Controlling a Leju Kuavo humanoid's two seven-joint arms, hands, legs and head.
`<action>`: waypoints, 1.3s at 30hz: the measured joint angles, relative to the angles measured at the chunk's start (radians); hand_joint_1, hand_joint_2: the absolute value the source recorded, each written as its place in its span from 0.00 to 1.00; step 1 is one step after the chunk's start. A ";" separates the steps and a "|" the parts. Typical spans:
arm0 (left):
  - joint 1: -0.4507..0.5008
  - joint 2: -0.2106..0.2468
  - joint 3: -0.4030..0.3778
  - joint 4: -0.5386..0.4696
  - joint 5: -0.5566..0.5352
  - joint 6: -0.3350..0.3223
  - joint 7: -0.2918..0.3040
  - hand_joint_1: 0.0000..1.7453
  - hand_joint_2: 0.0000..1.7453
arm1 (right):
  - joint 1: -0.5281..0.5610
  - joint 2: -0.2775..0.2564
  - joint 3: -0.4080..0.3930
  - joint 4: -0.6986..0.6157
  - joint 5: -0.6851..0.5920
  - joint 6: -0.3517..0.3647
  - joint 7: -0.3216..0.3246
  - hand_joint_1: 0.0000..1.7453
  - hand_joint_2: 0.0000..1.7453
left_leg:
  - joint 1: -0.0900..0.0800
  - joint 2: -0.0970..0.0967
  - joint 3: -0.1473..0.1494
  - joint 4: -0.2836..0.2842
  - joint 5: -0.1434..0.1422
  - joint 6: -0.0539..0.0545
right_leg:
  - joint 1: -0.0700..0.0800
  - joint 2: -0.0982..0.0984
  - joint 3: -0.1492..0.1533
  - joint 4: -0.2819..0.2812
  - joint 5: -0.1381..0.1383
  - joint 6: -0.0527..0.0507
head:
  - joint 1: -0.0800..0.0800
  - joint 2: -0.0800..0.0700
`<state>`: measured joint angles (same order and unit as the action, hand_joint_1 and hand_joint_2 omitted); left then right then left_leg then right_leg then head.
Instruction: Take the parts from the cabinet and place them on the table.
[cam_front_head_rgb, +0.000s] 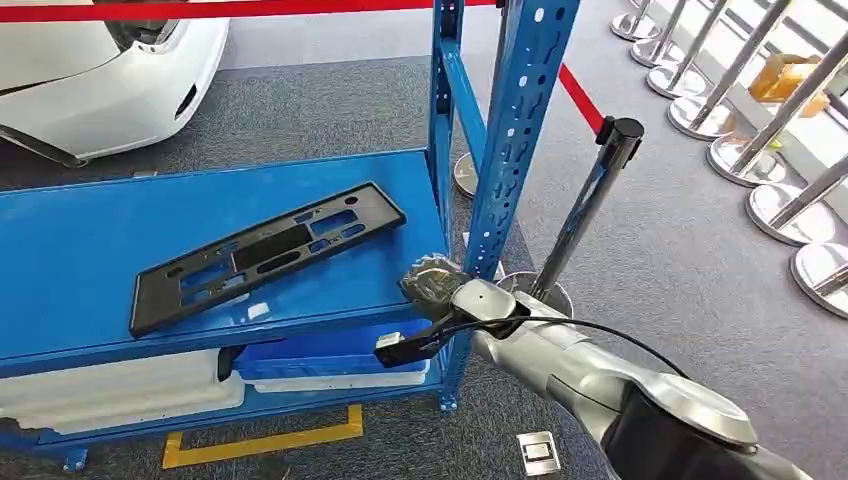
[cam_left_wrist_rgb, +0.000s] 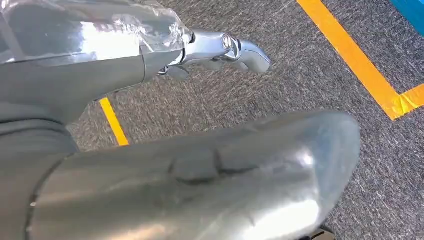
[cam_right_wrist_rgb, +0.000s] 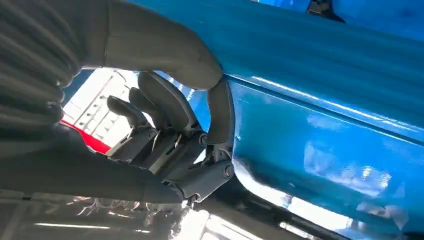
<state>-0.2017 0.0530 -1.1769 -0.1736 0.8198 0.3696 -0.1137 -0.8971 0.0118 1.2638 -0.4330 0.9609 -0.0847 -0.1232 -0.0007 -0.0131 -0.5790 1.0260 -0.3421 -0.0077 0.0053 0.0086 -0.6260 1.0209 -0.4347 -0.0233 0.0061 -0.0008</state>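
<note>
A long black plastic part with slots (cam_front_head_rgb: 265, 255) lies flat and slanted on the blue cabinet shelf (cam_front_head_rgb: 90, 230). My right hand (cam_front_head_rgb: 432, 282) is at the shelf's front right corner, to the right of the part and apart from it. In the right wrist view this hand (cam_right_wrist_rgb: 170, 135) has its fingers bent with nothing in them, close to the blue shelf edge (cam_right_wrist_rgb: 325, 90). My left hand (cam_left_wrist_rgb: 200, 175) hangs over the grey carpet, its fingers (cam_left_wrist_rgb: 240, 49) stretched out and holding nothing.
A blue perforated upright (cam_front_head_rgb: 515, 140) stands just behind my right hand. A black-topped stanchion (cam_front_head_rgb: 590, 215) with a red belt leans close on the right. The lower shelf holds a white bin (cam_front_head_rgb: 120, 390) and a blue tray (cam_front_head_rgb: 330, 360). A white car (cam_front_head_rgb: 100, 70) stands behind.
</note>
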 joint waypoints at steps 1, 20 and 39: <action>0.000 0.000 0.000 0.000 -0.001 0.000 0.000 0.00 0.00 | 0.000 0.000 0.000 0.000 0.000 -0.008 0.000 0.00 1.00 | 0.000 0.000 0.000 0.000 0.000 0.000 | 0.000 0.000 0.000 0.000 0.000 0.000 | 0.000 0.000; 0.010 0.000 0.026 0.000 -0.018 0.011 -0.014 0.00 0.00 | 0.008 0.059 -0.159 -0.064 -0.238 -0.139 -0.106 0.00 1.00 | 0.001 -0.001 -0.006 0.000 0.000 0.000 | 0.000 0.000 -0.005 0.001 0.001 0.001 | 0.002 0.000; 0.053 -0.018 0.060 -0.010 -0.003 0.063 -0.096 0.00 0.00 | -0.005 0.201 -0.227 -0.060 -0.333 -0.077 -0.158 0.00 1.00 | 0.002 -0.001 -0.007 -0.001 -0.002 -0.003 | 0.002 0.001 -0.008 0.001 -0.002 -0.002 | 0.000 0.000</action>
<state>-0.1491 0.0355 -1.1166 -0.1835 0.8164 0.4326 -0.2098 -0.9022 0.2132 1.0372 -0.4929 0.6283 -0.1621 -0.2807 0.0014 -0.0138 -0.5861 1.0254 -0.3443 -0.0109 0.0070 0.0098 -0.6338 1.0223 -0.4363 -0.0254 0.0065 -0.0004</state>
